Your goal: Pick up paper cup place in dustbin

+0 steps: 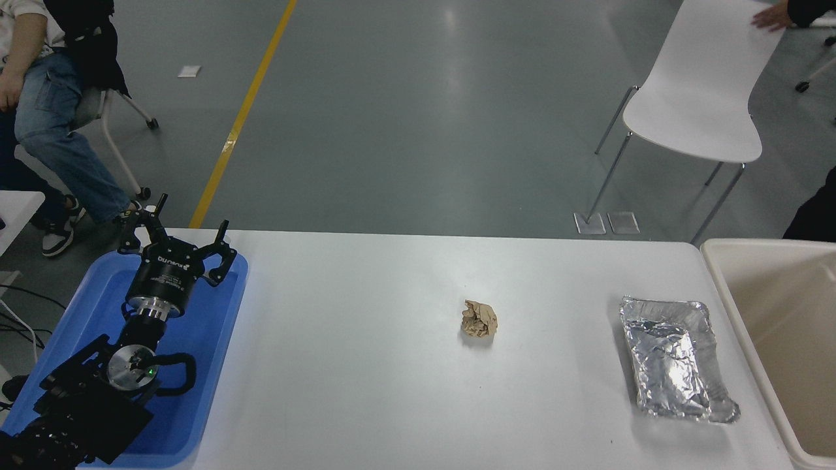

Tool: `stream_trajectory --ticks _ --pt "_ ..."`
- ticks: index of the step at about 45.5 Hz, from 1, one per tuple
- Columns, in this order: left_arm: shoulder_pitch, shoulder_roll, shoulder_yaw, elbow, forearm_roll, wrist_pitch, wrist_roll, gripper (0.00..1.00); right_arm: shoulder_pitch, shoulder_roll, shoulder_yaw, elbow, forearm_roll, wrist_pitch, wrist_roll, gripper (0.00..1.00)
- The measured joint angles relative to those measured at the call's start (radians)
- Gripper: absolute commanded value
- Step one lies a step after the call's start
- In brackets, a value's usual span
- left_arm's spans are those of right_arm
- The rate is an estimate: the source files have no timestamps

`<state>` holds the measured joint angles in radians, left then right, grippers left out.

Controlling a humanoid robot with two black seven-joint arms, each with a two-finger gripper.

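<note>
A: Any sign of the paper cup?

B: None anywhere in view. Not on the bench point(359, 372), not in the visible part of the dustbin point(777, 307) at three o'clock. Possibly out of frame; impossible to tell.

A: And the grippers?

B: Only the left gripper point(179, 240), parked at eight o'clock over the blue tray point(215, 339), jaws spread wide, holding nothing. No right gripper in view, so no telling about its jaws.

A: So what to fear from here?

B: First, picking a wrong target. With no cup to lock onto, easy to settle for the crumpled brown paper ball point(479, 318) at bench centre, or the foil tray point(673, 365) at four o'clock, just beside the dustbin. Result: binning the wrong thing.

A: Anything else?

B: Coming in low from the right edge, likely to clip that foil tray. Light and crinkled by the look of it, so probably quick to skid off the bench or into the bin. Also worth watching the white chair point(699, 98) at one o'clock and the person's hand point(771, 14) on its back, perhaps near a high swing beyond the bin.

A: Best course?

B: Hold off until finding the cup, then approach high, clear of the foil.
</note>
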<state>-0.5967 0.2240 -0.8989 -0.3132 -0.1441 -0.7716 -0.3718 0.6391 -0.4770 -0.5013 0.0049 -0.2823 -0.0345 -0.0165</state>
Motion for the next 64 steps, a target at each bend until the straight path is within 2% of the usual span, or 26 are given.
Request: stream_trajectory --ticks 1,2,4,6,10,11,28,35,42,50,64 --pt "0.000 0.000 0.000 0.000 0.000 0.000 0.000 1.00 -0.005 0.003 0.005 0.000 0.001 -0.003 0.000 0.00" --pt "0.000 0.000 0.000 0.000 0.000 0.000 0.000 1.00 -0.009 0.005 0.008 0.000 0.001 -0.004 0.000 0.07" --pt "0.000 0.000 0.000 0.000 0.000 0.000 0.000 1.00 -0.016 0.009 0.014 0.000 0.002 -0.007 -0.001 0.36" --pt "0.000 0.000 0.000 0.000 0.000 0.000 0.000 1.00 -0.021 0.012 0.019 0.000 0.003 -0.009 -0.002 0.60" --pt "0.000 0.000 0.000 0.000 0.000 0.000 0.000 1.00 -0.027 0.017 0.026 -0.001 0.004 -0.012 -0.002 0.96" --pt "0.000 0.000 0.000 0.000 0.000 0.000 0.000 1.00 -0.029 0.018 0.028 -0.001 0.004 -0.014 -0.002 1.00" --pt "0.000 0.000 0.000 0.000 0.000 0.000 0.000 1.00 -0.027 0.021 0.031 0.019 0.006 -0.018 -0.002 1.00" --pt "0.000 0.000 0.000 0.000 0.000 0.000 0.000 1.00 0.049 -0.021 0.027 0.084 0.006 -0.013 -0.002 1.00" --pt "0.000 0.000 0.000 0.000 -0.001 0.000 0.000 1.00 0.204 -0.095 -0.029 0.218 0.004 -0.008 -0.002 1.00" --pt "0.000 0.000 0.000 0.000 0.000 0.000 0.000 1.00 0.478 -0.139 -0.213 0.419 0.004 -0.003 -0.002 1.00" --pt "0.000 -0.001 0.000 -0.001 0.000 0.000 0.001 1.00 0.943 -0.111 -0.465 0.822 0.005 0.043 -0.003 1.00"
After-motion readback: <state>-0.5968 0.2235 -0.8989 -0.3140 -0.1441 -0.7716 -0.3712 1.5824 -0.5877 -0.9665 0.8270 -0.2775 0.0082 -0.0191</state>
